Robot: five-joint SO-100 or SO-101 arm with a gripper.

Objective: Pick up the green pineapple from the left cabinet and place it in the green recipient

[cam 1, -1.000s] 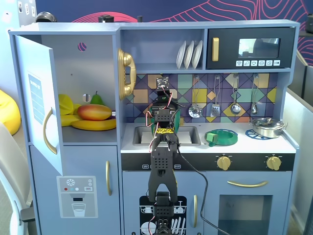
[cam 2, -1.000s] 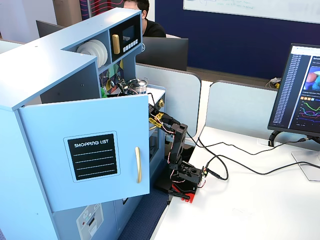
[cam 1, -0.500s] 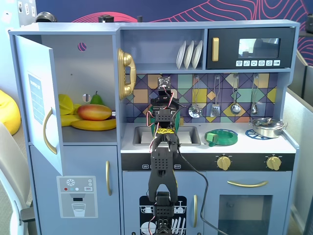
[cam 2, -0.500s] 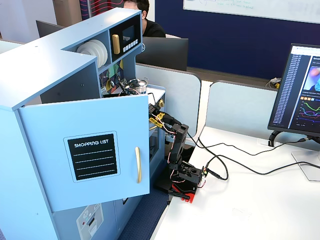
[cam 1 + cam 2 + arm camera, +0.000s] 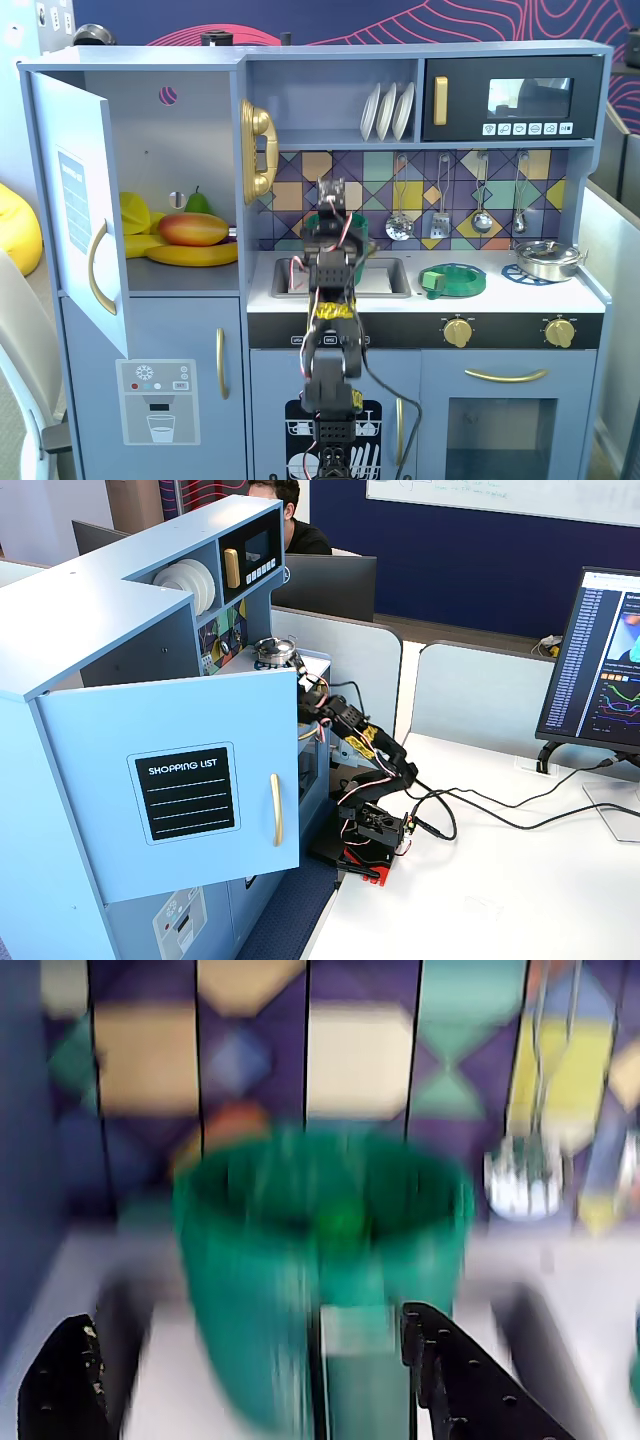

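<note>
Looking through the wrist view first, I see the green recipient (image 5: pixel 250 1290) filling the middle of a blurred picture, its strap handle facing me. A small bright green lump low inside it reads to me as the green pineapple (image 5: pixel 340 1222), though the blur stops me being sure of its shape. The gripper (image 5: pixel 245 1318) stands wide, one dark jaw at each lower corner, with nothing between them but the pot beyond.

Turning to the fixed view from the front, the arm (image 5: pixel 330 300) now leans further back in front of the sink. It has drawn back and twisted a little compared with half a second ago, when it reached further over the basin. Slivers of the pot show behind it. The left cabinet (image 5: pixel 180 130) hangs open with the mango (image 5: pixel 193 229) and the other fruit on its shelf, and I see no small green pineapple there.

From the fixed view at the side, the arm (image 5: pixel 375 760) is folded further back than it was, its elbow dropped toward the tabletop (image 5: pixel 480 900) and its head drawn back a little. The cabinet door with the shopping list hides the sink and the pot here.

My judgement: the drop is made, and what remains is only clearing the arm.
</note>
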